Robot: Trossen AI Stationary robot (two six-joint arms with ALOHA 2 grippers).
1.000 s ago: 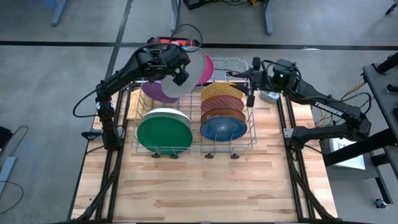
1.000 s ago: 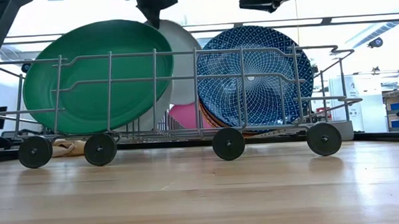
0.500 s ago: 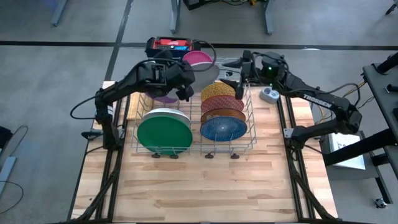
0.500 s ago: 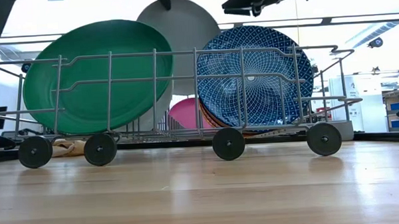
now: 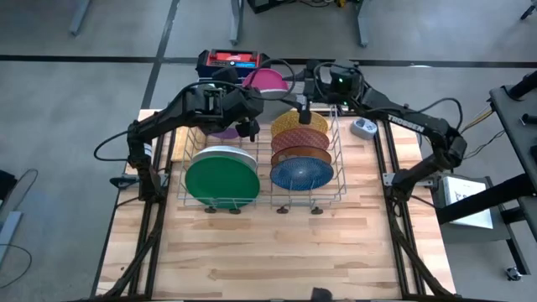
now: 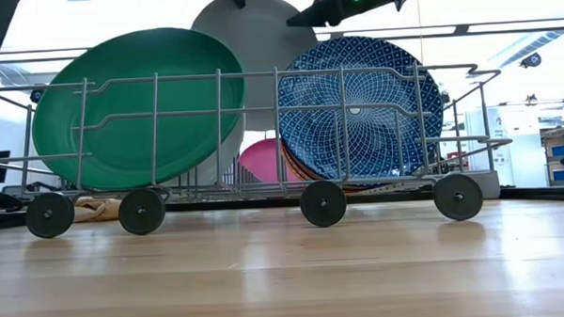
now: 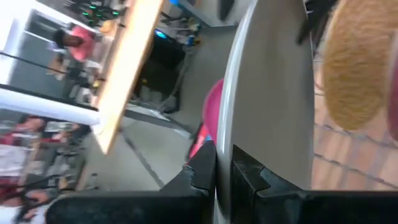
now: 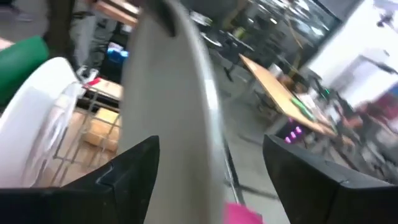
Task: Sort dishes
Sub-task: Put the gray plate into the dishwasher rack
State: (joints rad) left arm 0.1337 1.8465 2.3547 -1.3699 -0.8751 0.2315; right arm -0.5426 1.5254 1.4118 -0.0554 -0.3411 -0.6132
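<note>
1. From low down I see the grey plate only above the dish rack; the green plate and blue patterned plate cover its lower part.
2. The pink plate shows as a sliver.
3. My right wrist view is smeared.
4. The left gripper hides the plate's upper rim.

Glossy green plate, silver wire rack, wooden table

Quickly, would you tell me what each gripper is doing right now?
Left gripper: shut on the rim of the grey plate, held above the dish rack.
Right gripper: open, fingers either side of that plate's edge.
</note>
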